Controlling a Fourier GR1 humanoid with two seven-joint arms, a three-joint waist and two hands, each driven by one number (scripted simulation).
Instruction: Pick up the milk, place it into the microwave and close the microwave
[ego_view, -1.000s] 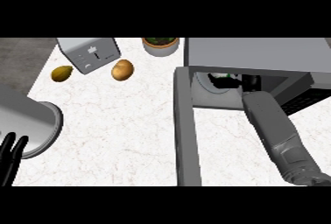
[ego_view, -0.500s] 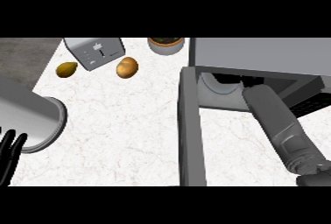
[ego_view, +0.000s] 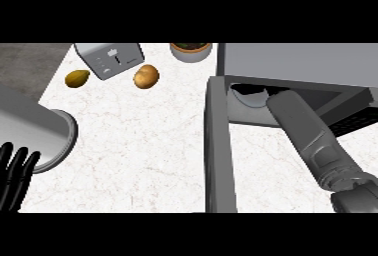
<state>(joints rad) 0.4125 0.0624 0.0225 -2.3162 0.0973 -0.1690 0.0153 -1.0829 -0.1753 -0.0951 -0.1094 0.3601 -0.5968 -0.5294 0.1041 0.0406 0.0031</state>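
Note:
The grey microwave (ego_view: 295, 62) stands at the upper right, and its open door (ego_view: 218, 150) runs edge-on down the middle of the head view. My right forearm (ego_view: 310, 135) reaches up into the cavity, beside the pale turntable (ego_view: 251, 97). The right hand is partly hidden inside under the microwave's top. The milk does not show. At the lower left edge my left hand (ego_view: 16, 170) rests open with its fingers up, holding nothing.
A toaster (ego_view: 111, 59), a brown potato (ego_view: 146, 76) and a smaller yellowish item (ego_view: 77, 78) lie at the back left. A round pot (ego_view: 190, 50) stands next to the microwave. A large grey cylinder (ego_view: 37, 135) sits at the left edge.
My right forearm has gone deeper into the microwave. The dark hand glimpsed inside a second ago still partly shows. The left hand has moved a little to the right.

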